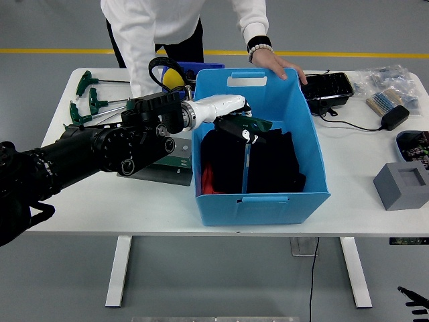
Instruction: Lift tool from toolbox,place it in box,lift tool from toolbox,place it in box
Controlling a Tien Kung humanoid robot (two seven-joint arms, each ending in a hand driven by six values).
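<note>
Toolbox (164, 161) just left of box (295, 107)

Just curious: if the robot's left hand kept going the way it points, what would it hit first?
The left hand points rightward over the blue box, holding a green tool. Probably the box's right wall comes first, though depth is hard to judge.
</note>
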